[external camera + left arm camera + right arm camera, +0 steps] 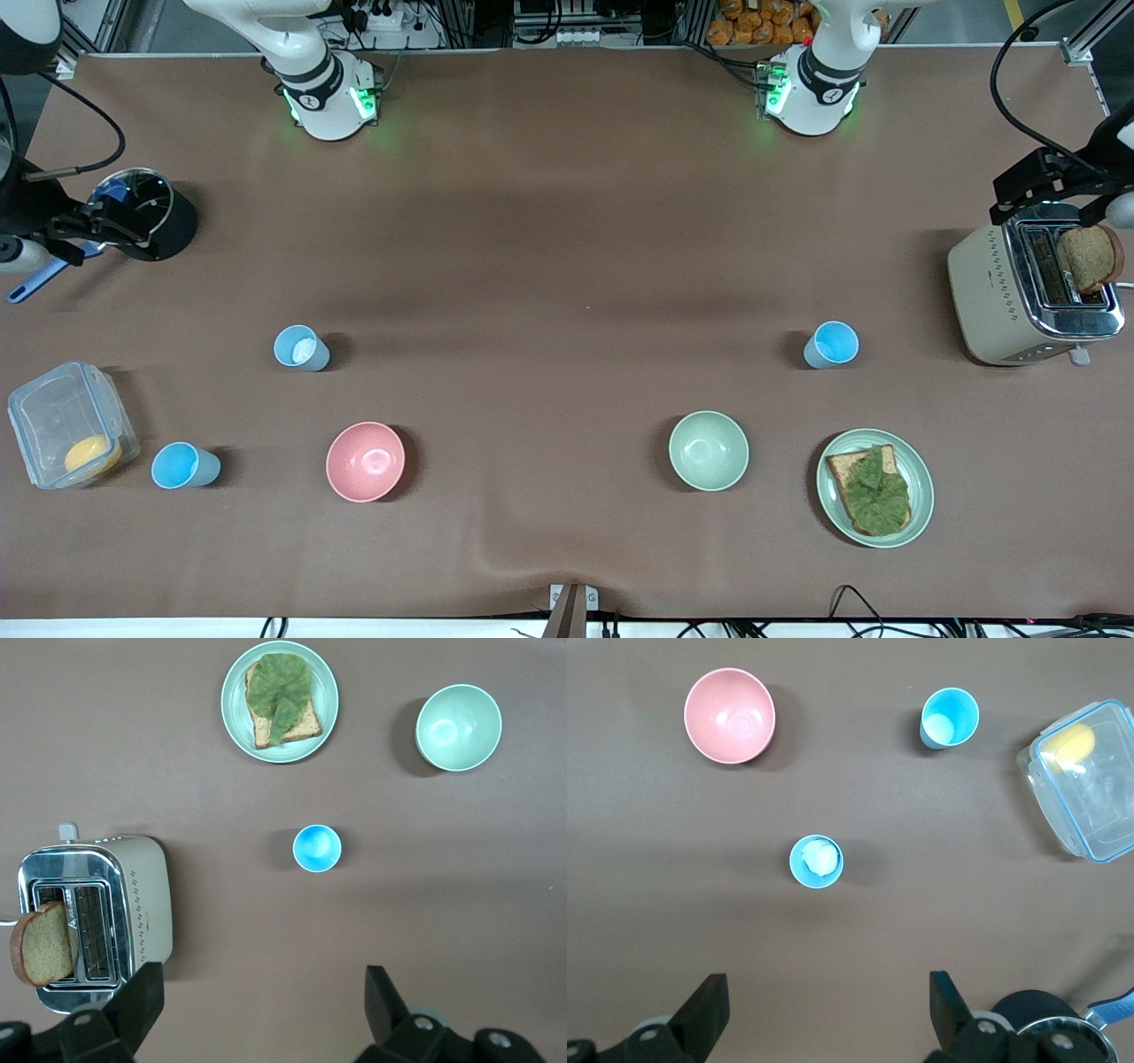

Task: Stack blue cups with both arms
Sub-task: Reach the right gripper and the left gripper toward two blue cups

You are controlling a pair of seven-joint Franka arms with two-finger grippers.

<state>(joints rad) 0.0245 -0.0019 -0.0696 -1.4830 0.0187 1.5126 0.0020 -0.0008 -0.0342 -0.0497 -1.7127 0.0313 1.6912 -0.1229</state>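
Three blue cups stand apart and upright on the brown table. One blue cup [831, 345] [317, 848] is toward the left arm's end, farther from the front camera than the green bowl. A second cup [301, 347] [816, 861], with a pale patch inside, is toward the right arm's end. The third cup [184, 466] [950, 718] is nearer the front camera, beside the clear box. My left gripper [1032, 184] [263, 979] is open and empty, high up near the toaster. My right gripper [102, 226] [828, 983] is open and empty, high up near the black pot.
A pink bowl [365, 461] and a pale green bowl [708, 450] sit nearer the front camera. A plate [921, 483] holds toast with lettuce. A toaster [992, 292] holds a bread slice. A clear box [44, 416] and a black pot [173, 226] are at the right arm's end.
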